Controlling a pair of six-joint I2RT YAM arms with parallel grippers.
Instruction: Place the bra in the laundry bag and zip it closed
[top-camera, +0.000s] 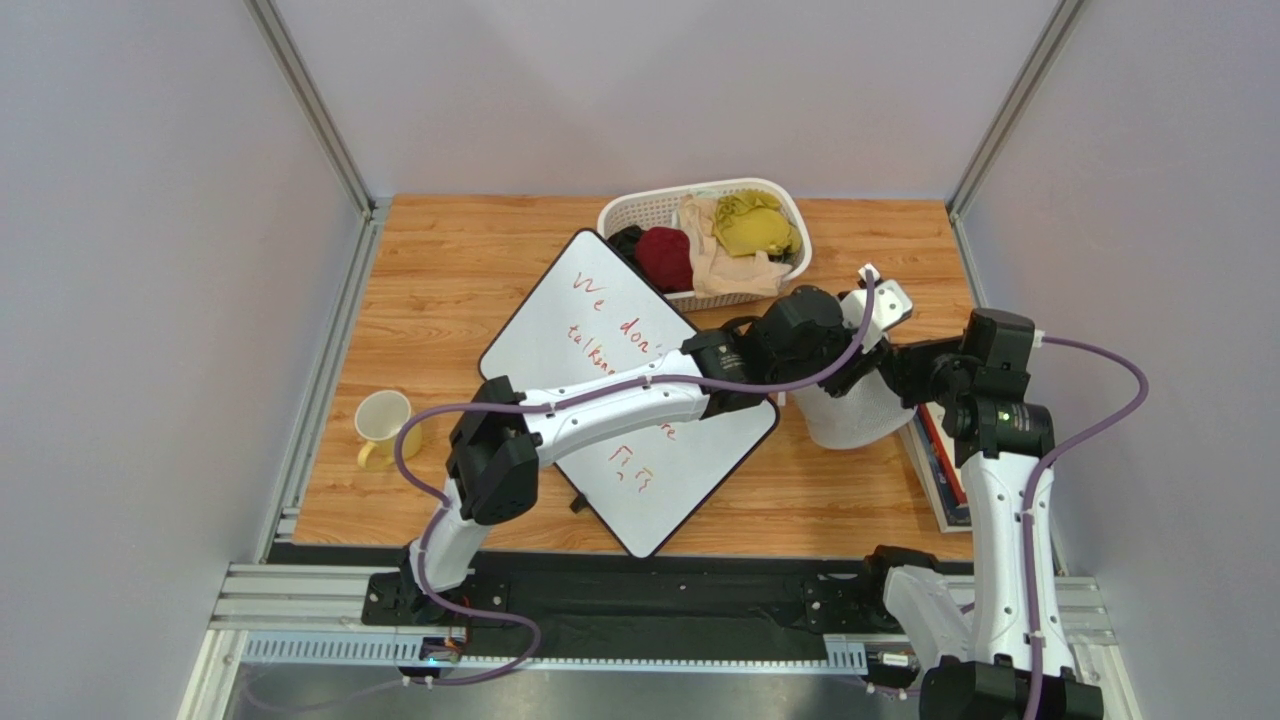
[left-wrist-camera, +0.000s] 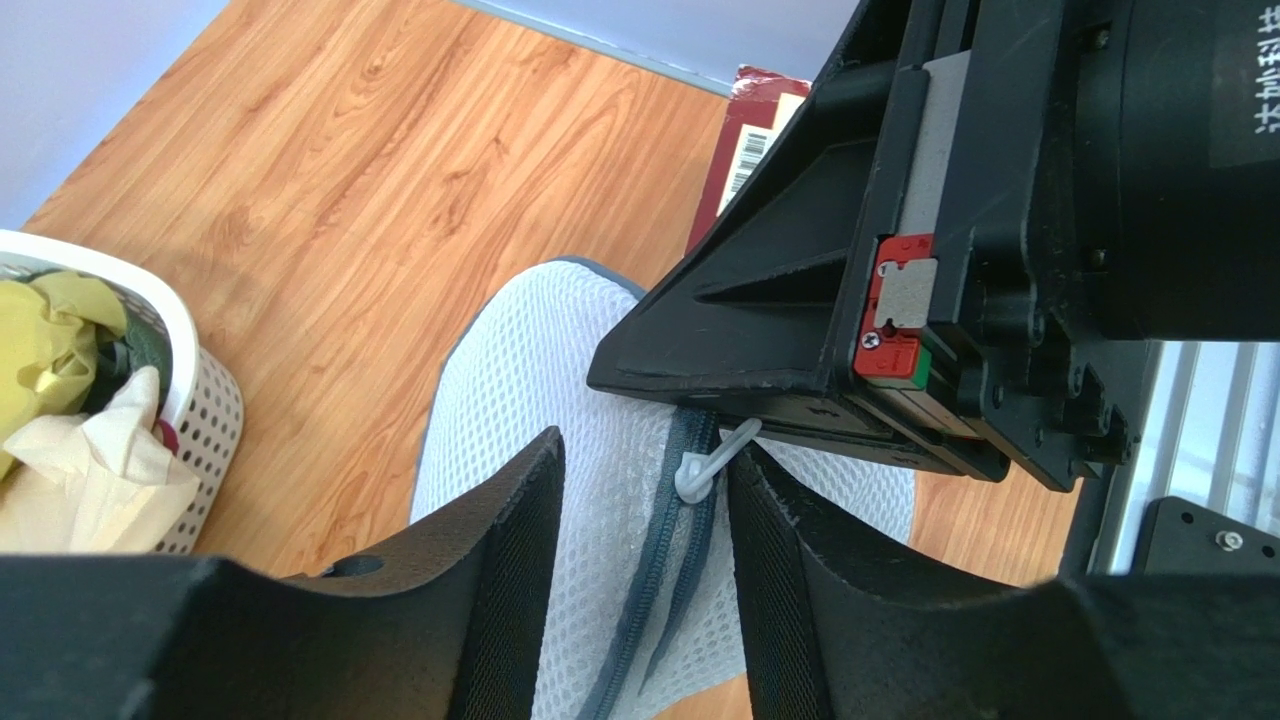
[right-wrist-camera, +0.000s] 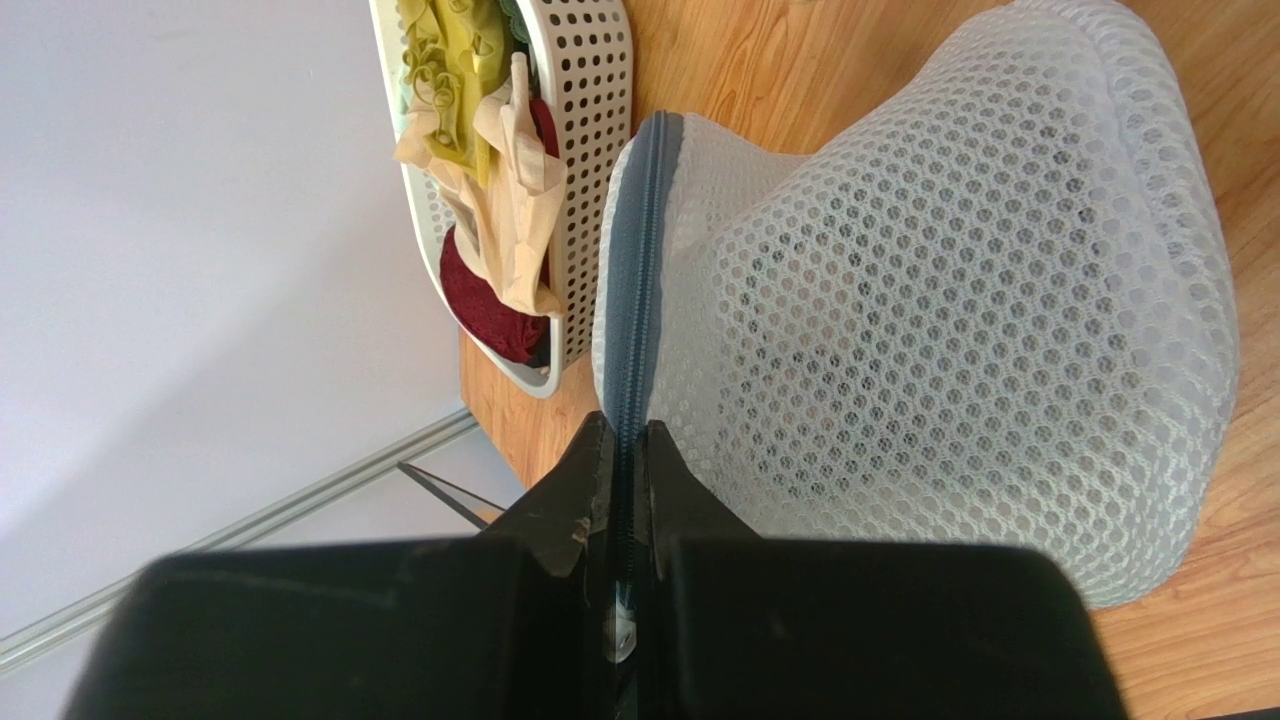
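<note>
My right pincer (right-wrist-camera: 628, 450) pinches the laundry bag (right-wrist-camera: 962, 300) at its zipper band (right-wrist-camera: 643, 255); my left pincer (left-wrist-camera: 643, 458) stands spread astride the zipper pull (left-wrist-camera: 703, 468).

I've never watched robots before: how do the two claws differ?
The right gripper is shut, the left gripper open. The right gripper pinches the laundry bag's zipper band; the left gripper straddles the zipper pull without clamping it. Both are black and at the same bag.
</note>
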